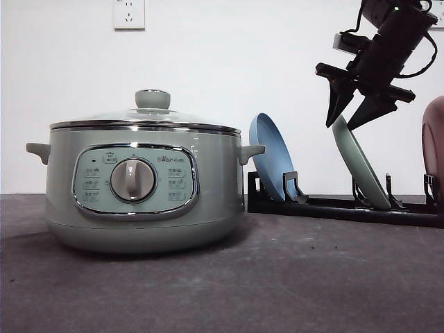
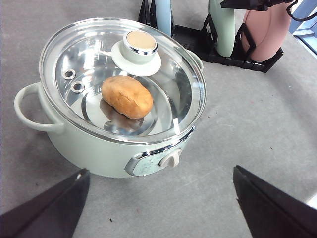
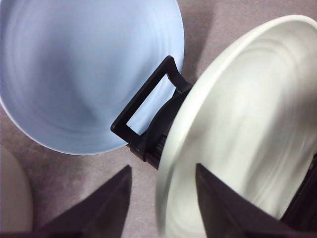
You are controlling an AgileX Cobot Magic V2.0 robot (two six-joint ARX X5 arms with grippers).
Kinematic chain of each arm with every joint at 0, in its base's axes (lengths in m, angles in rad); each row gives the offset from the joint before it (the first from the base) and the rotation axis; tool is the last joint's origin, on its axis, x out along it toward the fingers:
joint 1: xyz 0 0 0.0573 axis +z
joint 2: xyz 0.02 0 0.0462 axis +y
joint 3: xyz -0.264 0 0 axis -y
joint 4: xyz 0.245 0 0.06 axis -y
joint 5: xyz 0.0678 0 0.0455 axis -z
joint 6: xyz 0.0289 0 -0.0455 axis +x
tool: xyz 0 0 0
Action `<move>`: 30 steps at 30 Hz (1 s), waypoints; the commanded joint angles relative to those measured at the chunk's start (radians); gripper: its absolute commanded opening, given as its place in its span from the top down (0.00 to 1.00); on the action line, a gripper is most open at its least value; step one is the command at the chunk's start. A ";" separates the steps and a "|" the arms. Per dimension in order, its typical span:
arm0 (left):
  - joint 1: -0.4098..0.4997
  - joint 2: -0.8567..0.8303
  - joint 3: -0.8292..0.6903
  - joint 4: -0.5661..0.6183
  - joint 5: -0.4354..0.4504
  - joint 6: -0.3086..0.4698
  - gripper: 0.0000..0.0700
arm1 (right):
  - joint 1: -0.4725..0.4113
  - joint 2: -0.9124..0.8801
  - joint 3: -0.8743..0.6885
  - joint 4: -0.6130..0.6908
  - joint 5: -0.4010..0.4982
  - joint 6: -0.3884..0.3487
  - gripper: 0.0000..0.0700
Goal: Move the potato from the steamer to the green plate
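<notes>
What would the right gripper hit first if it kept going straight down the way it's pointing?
Most likely the green plate: the right gripper hangs open just above its top rim, one finger on each side, though depth is hard to judge.

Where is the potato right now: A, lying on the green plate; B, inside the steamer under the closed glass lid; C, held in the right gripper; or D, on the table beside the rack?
B: in the left wrist view the potato lies inside the steamer, seen through the glass lid, which sits closed on the rim.
</notes>
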 commanded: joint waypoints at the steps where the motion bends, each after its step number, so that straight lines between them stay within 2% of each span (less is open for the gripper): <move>1: -0.003 0.005 0.026 0.008 0.005 0.012 0.15 | 0.002 0.026 0.023 0.005 0.000 0.013 0.68; 8: -0.003 0.005 0.026 0.008 0.005 0.012 0.15 | 0.002 0.035 0.023 -0.009 0.000 0.013 0.75; 11: -0.003 0.005 0.026 0.008 0.005 0.012 0.15 | 0.002 0.034 0.023 -0.002 0.000 0.013 0.93; 13: -0.003 0.005 0.026 0.008 0.005 0.012 0.15 | 0.002 0.034 0.023 -0.002 -0.001 0.013 1.00; 20: -0.003 0.005 0.026 0.008 0.005 0.012 0.15 | 0.002 0.014 0.027 -0.002 -0.025 0.014 1.00; 30: -0.003 0.005 0.026 0.009 0.005 0.012 0.15 | 0.014 -0.110 0.055 0.001 -0.083 0.014 1.00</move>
